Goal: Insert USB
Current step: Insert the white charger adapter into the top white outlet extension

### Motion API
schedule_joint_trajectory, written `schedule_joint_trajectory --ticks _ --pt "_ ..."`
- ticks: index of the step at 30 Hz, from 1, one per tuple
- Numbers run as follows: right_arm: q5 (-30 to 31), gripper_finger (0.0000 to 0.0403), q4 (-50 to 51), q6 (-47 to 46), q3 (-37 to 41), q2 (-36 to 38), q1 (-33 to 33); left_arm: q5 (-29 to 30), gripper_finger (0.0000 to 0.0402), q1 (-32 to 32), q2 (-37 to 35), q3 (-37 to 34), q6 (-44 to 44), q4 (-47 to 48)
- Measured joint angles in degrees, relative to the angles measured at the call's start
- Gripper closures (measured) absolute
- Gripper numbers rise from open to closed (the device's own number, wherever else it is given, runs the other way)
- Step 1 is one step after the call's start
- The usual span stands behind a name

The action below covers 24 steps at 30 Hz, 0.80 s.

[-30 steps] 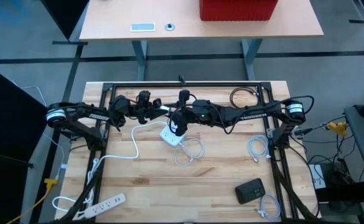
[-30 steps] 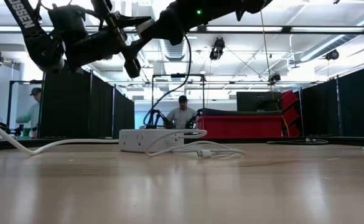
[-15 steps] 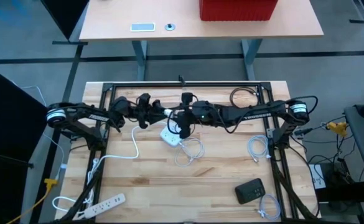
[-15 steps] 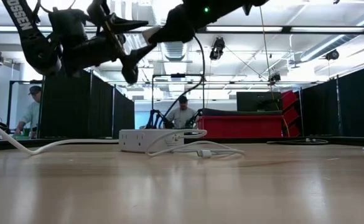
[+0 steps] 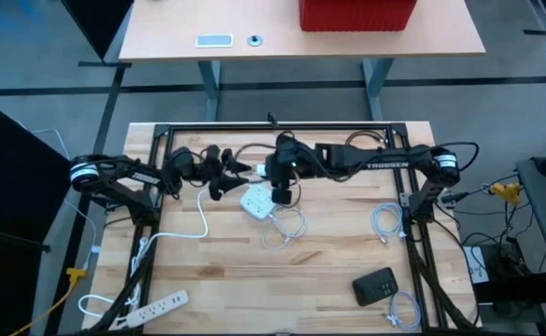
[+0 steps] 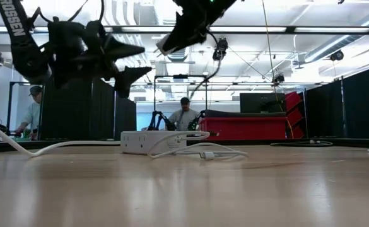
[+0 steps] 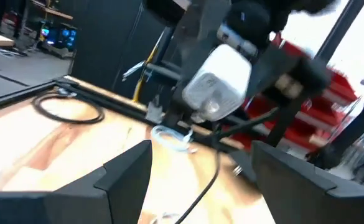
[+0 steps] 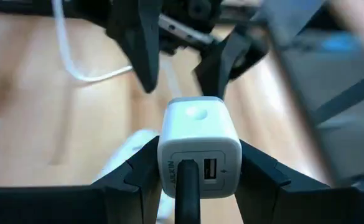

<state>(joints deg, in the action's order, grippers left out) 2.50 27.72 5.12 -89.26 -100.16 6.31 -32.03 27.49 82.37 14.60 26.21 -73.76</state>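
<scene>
Since 1 s ago your right gripper point(image 8: 197, 186), clamped on the charger point(image 8: 199, 146), turned so the open left gripper point(image 5: 238, 169) faces it.

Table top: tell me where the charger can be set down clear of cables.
Bare wood lies mid-front, between the white power strip and the black device. It is crowded around the white outlet block and cable coil, under both grippers. The right gripper holds the charger.

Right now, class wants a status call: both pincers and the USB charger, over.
Right pincer shut on white USB charger, cable plugged in. Left pincer open, empty, facing it. Power strip below, nothing between.
</scene>
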Motion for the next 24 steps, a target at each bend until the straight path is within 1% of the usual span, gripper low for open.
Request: schedule_joint_trajectory --ticks 2,4,6,9,13,15,18,24 --pt "-4.3 0.0261 4.3 -6.1 -1.5 -1.4 1.0 -0.1 0.0143 -0.1 0.0 -0.7 -2.5 3.1" --pt "-6.6 0.0261 8.1 -10.2 -3.7 -4.0 1.6 0.0 0.0143 -0.1 0.0 -1.0 -4.3 7.1" --pt "-7.1 0.0261 13.7 -12.7 -6.5 -7.2 2.0 0.2 0.0144 -0.2 0.3 -1.0 -5.7 10.2" --pt "-7.5 0.0261 22.9 -14.7 -13.3 -13.3 2.3 1.9 0.0144 -0.5 0.5 -1.0 -7.1 15.1" --pt "-7.7 0.0261 33.4 -16.0 -22.7 -20.6 2.2 6.1 0.0146 -1.9 1.1 -1.2 -7.9 22.3" --pt "-9.3 0.0261 37.7 -17.7 -26.6 -23.2 2.2 7.4 0.015 -2.9 1.0 -1.2 -9.4 25.5" --pt "-12.7 0.0261 39.1 -20.7 -30.1 -25.6 2.2 7.6 0.0158 -4.4 1.1 -1.4 -10.9 28.3" --pt "-16.2 0.0261 39.6 -26.7 -32.5 -28.8 2.8 9.4 0.018 -8.6 2.3 -1.4 -14.0 27.9"
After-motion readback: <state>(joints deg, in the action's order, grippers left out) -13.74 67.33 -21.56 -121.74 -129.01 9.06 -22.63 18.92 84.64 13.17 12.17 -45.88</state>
